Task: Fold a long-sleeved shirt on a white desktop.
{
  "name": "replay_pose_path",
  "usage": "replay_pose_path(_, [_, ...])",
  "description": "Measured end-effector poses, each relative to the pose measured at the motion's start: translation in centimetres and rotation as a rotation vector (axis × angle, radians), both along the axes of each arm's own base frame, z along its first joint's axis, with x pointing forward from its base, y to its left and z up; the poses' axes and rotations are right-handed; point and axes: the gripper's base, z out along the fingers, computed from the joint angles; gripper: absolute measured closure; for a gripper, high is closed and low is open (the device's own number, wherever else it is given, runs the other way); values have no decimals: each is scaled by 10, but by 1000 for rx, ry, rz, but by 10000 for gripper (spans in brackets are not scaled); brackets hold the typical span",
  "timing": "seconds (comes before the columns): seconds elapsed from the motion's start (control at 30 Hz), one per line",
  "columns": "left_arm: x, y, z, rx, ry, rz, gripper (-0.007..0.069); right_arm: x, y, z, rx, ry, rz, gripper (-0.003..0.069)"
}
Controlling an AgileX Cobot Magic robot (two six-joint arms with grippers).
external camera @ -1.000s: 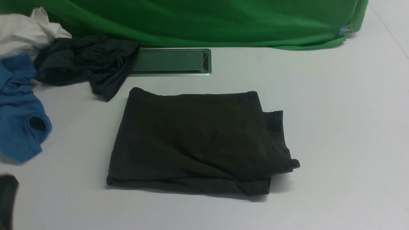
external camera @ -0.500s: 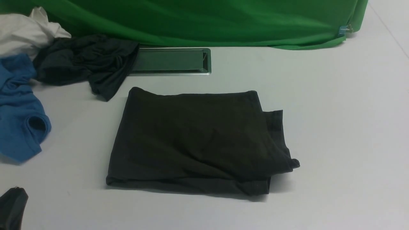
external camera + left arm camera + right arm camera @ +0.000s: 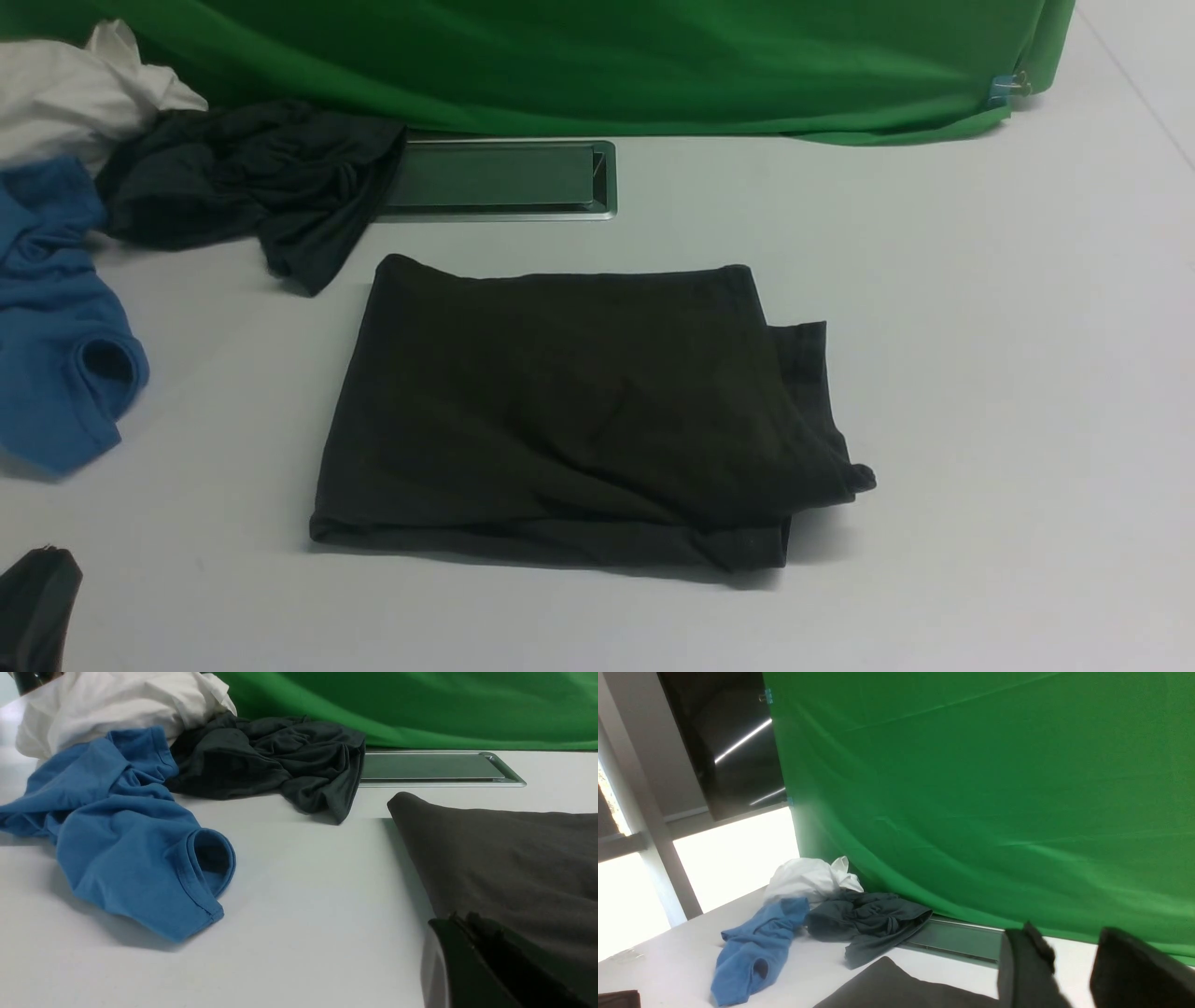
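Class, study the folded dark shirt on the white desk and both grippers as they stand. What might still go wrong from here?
1. The long-sleeved shirt has a loose flap poking out at its right edge; a nudge there might undo the fold.
2. The left gripper, shut, hovers clear of the shirt's near left corner; lowering it onto the shirt could drag the cloth.
3. The blue garment and charcoal garment lie close on the left; an arm passing there might snag them.

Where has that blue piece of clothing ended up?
In the front view the blue garment lies crumpled at the far left of the white desktop, beside a charcoal garment and a white one, left of the folded long-sleeved shirt.
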Motion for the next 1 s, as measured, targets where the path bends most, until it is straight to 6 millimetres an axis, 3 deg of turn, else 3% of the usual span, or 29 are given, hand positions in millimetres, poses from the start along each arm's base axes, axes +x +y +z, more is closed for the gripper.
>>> replay_pose_path(0.3, [0, 0, 0, 0, 0, 1, 606, 0, -1, 0, -1, 2, -14, 419])
replay_pose_path(0.7, [2, 1, -1, 23, 26, 3, 606, 7, -17, 0, -1, 2, -312, 419])
replay_pose_path(1.0, [4, 1, -1, 31, 37, 2, 606, 7, -18, 0, -1, 2, -323, 419])
